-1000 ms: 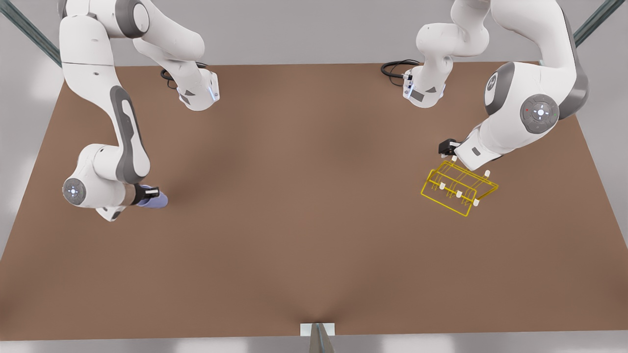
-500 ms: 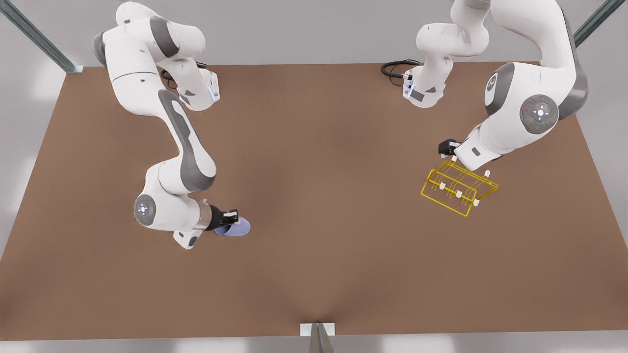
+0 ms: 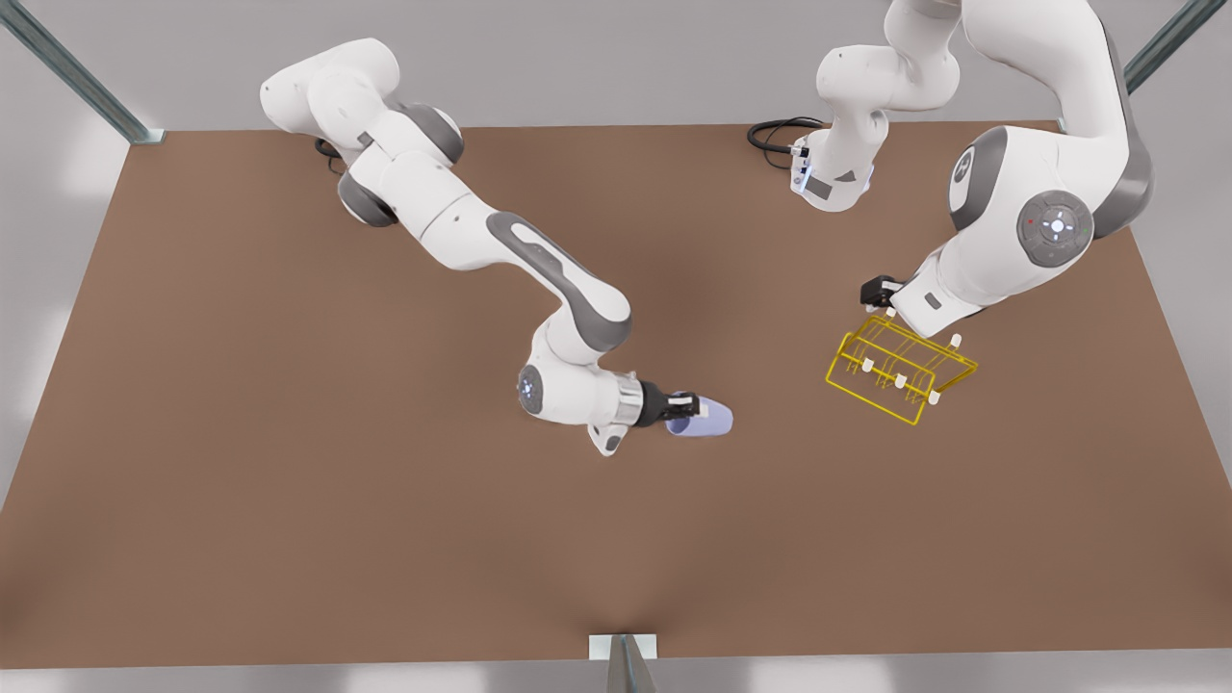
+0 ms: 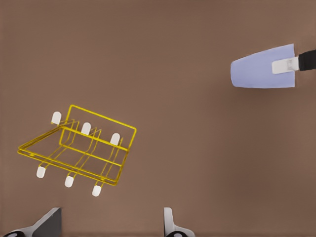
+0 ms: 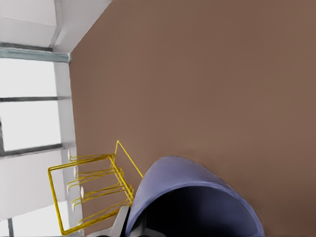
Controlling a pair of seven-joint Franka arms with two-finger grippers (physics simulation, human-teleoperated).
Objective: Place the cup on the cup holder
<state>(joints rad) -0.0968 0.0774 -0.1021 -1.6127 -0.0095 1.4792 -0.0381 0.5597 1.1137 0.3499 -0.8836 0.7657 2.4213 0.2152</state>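
The lavender-blue cup (image 3: 707, 418) lies on its side in my right gripper (image 3: 685, 409), which is shut on its rim just above the table's middle. In the right wrist view the cup (image 5: 187, 182) sits close up, its dark mouth facing the camera. The yellow wire cup holder (image 3: 900, 381) stands on the table toward the front view's right, a short gap from the cup. My left gripper (image 3: 878, 292) hovers open at the holder's far edge. The left wrist view looks down on the cup holder (image 4: 86, 129), with the cup (image 4: 259, 74) farther off.
The brown table (image 3: 289, 500) spreads wide around both arms. Black cables (image 3: 775, 135) lie by the arm base at the back. Beyond the cup holder (image 5: 55, 200) in the right wrist view run the table's edge and metal frame posts (image 5: 29, 54).
My right arm has swung from the front view's left side toward the middle, carrying the cup closer to the cup holder. The left arm and the holder have stayed put.
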